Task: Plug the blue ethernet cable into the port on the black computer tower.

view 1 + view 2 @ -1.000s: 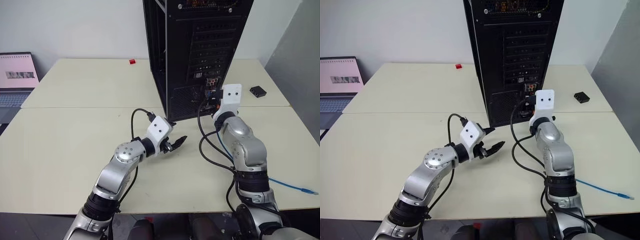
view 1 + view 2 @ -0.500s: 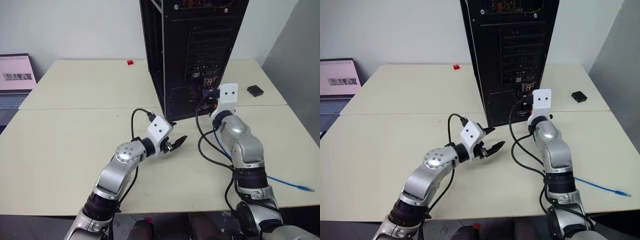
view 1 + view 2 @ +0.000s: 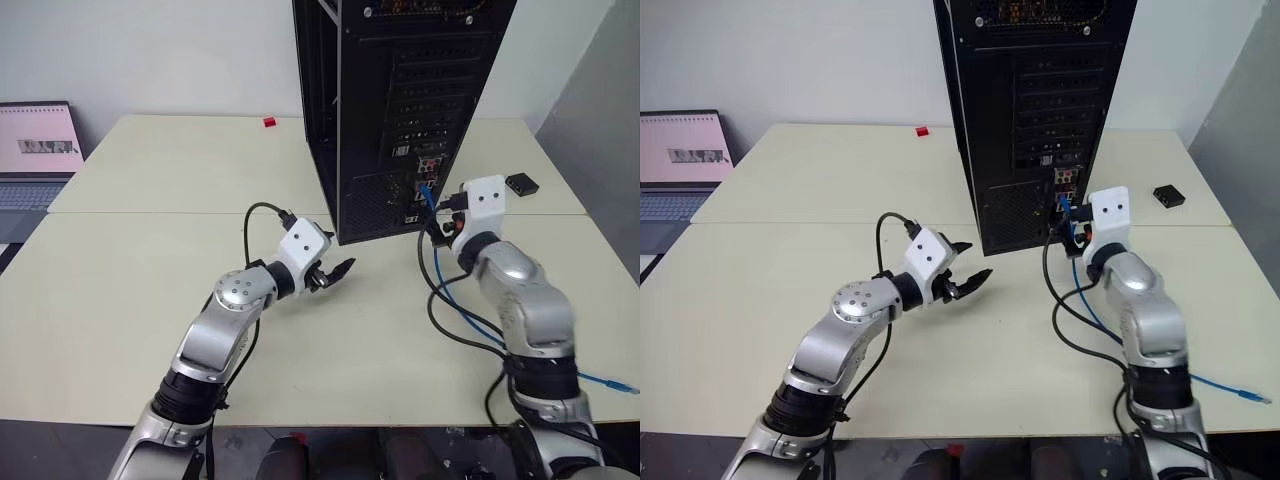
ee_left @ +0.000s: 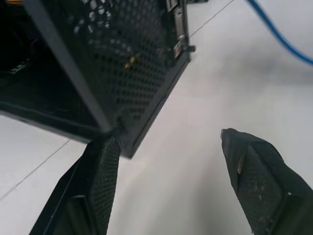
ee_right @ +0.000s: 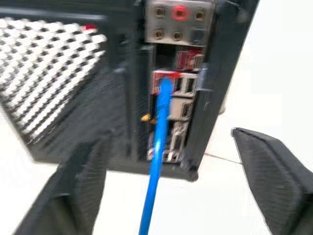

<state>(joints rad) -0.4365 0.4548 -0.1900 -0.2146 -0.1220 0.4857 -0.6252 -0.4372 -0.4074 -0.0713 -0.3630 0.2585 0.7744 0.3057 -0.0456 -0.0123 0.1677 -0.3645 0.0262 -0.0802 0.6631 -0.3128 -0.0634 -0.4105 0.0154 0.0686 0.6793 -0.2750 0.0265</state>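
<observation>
Left eye view, cream tables (image 3: 150,270), laptop (image 3: 35,150), white wall (image 3: 150,50)

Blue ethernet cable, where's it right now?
The blue ethernet cable runs from the port on the black computer tower across the table, beside the open right gripper.

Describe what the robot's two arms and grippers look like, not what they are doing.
Both arms have rounded silver-grey metal segments with black joint rings near the base. Each wrist carries a white angular block marked with two small dark dots. The left gripper and right gripper each have two black fingers with a finely dimpled texture. A black cable loops from each wrist block back along the arm.
</observation>
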